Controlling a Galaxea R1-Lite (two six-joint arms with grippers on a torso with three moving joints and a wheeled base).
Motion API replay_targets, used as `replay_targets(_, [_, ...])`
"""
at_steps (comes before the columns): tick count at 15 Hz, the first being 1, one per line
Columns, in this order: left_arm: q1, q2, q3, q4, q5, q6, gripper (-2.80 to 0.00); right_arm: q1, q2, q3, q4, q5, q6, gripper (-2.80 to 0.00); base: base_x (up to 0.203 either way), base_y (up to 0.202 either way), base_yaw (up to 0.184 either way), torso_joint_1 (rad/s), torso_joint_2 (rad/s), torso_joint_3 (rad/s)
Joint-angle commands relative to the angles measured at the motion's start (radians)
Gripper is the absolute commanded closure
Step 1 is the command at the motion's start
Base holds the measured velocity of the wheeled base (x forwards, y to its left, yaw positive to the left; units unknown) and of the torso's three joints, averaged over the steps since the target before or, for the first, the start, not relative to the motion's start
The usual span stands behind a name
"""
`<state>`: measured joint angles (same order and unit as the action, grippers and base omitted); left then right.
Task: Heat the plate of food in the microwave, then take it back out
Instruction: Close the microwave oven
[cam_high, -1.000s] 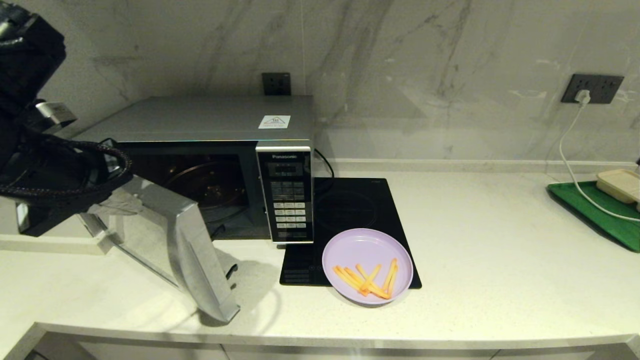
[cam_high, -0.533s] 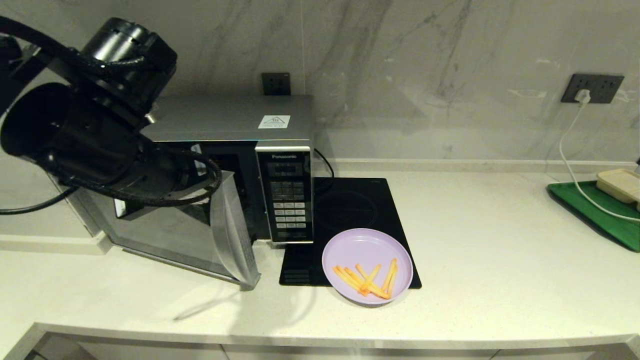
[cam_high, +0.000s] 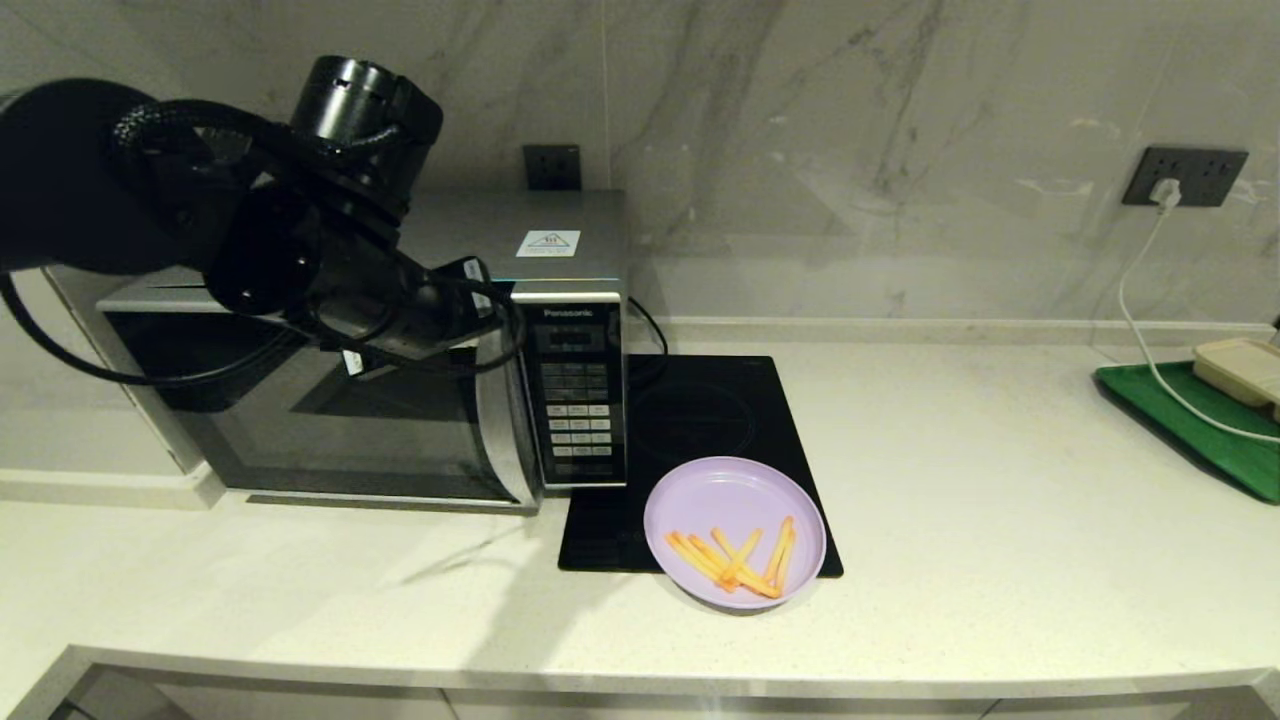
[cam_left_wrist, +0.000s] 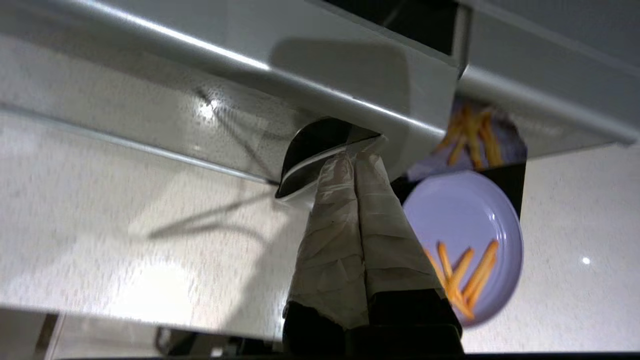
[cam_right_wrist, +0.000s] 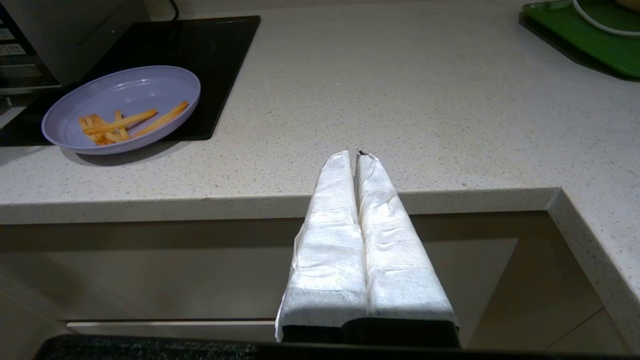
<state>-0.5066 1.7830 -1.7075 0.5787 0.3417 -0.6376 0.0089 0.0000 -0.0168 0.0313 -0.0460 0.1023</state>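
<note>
The silver microwave stands at the back left, its dark glass door swung nearly shut but still slightly ajar. My left arm reaches across the door. My left gripper is shut on nothing, its wrapped tips pressed against the door beside the upper end of the curved handle. The lilac plate with a few fries sits outside, on the front of the black hob beside the keypad panel. My right gripper is shut and empty, low at the counter's front edge, right of the plate.
The black induction hob lies right of the microwave. A green tray with a beige lidded box sits at the far right, and a white cable runs to it from the wall socket. Bare counter lies between.
The microwave door has swung from wide open to nearly shut, still a little ajar, with my left arm following it rightward. The plate has stayed on the hob.
</note>
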Motion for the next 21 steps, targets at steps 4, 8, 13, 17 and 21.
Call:
replay_targets(4, [0.001, 0.063, -0.004, -0.117, 0.035, 0.054, 0.00, 0.000, 0.000, 0.000, 0.001, 0.000, 0.000, 0.00, 0.000, 0.000, 0.000, 0.000, 0.00, 0.000])
replay_targets(8, [0.002, 0.081, -0.003, -0.203, 0.060, 0.092, 0.00, 0.000, 0.000, 0.000, 0.001, 0.000, 0.000, 0.00, 0.000, 0.000, 0.000, 0.000, 0.00, 0.000])
replay_targets(13, [-0.014, 0.019, 0.032, -0.238, 0.104, 0.134, 0.00, 0.000, 0.000, 0.000, 0.001, 0.000, 0.000, 0.00, 0.000, 0.000, 0.000, 0.000, 0.00, 0.000])
replay_targets(17, [-0.106, -0.200, 0.226, -0.234, 0.118, 0.210, 0.00, 0.000, 0.000, 0.000, 0.001, 0.000, 0.000, 0.00, 0.000, 0.000, 0.000, 0.000, 0.00, 0.000])
replay_targets(21, [-0.209, -0.386, 0.399, -0.234, 0.219, 0.251, 0.00, 0.000, 0.000, 0.000, 0.001, 0.000, 0.000, 0.00, 0.000, 0.000, 0.000, 0.000, 0.00, 0.000])
